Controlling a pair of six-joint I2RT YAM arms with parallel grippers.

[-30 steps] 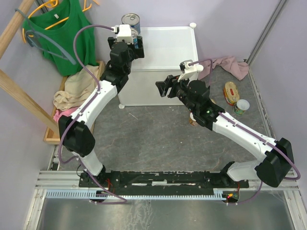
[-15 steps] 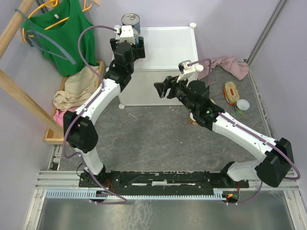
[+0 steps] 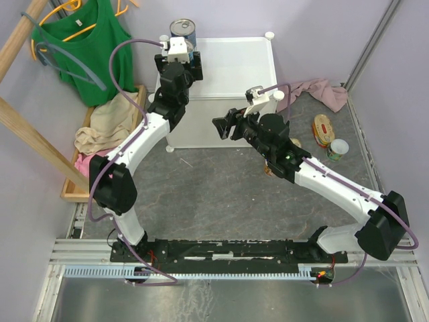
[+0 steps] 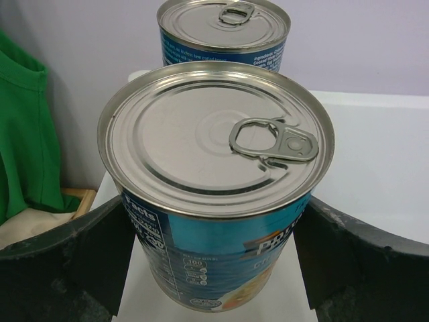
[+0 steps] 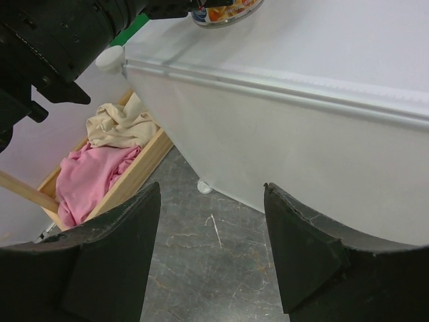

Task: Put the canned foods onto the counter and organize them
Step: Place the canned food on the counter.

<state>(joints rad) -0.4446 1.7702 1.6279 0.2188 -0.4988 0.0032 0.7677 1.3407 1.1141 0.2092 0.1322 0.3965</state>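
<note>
My left gripper [image 3: 181,62] is over the back left corner of the white counter [image 3: 234,74]. In the left wrist view its jaws [image 4: 214,248] press both sides of a tall blue-labelled can [image 4: 214,147], which stands upright on the counter top [image 4: 375,154]. The second tall can [image 4: 224,27] stands just behind it [image 3: 182,30]. My right gripper [image 3: 224,125] is open and empty in front of the counter's front wall [image 5: 301,134], above the floor [image 5: 211,248]. An oval gold tin [image 3: 324,129] and a white-topped can [image 3: 338,149] sit on the floor at the right. Another can [image 3: 269,168] is partly hidden under my right arm.
A wooden tray of clothes [image 3: 100,134] stands left of the counter and shows in the right wrist view [image 5: 100,174]. A green shirt [image 3: 87,47] hangs above it. A pink cloth [image 3: 315,90] lies right of the counter. Walls close in both sides.
My left gripper has barely moved. My right gripper has moved a little left along the counter's front.
</note>
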